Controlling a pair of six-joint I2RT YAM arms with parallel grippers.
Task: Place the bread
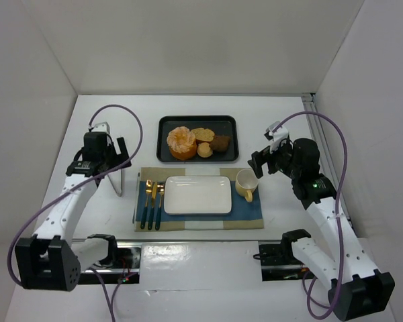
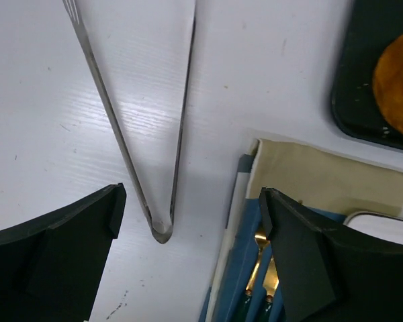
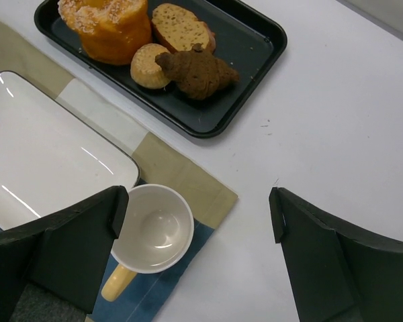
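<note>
The bread (image 3: 150,65) lies in the tray (image 3: 245,50), untouched, so pickup is pending. The left fingers (image 2: 54,248), spread and empty, hover over the tongs (image 2: 120,141) on the tabletop (image 2: 255,67); the right fingers (image 3: 60,248) are spread too. The next move probably calls for descending onto the tongs.

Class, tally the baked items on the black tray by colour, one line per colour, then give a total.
Orange: 1, the ruffled pastry
Tan: 2, the bread and the oval slice
Dark brown: 1, the lumpy roll
Total: 4
</note>
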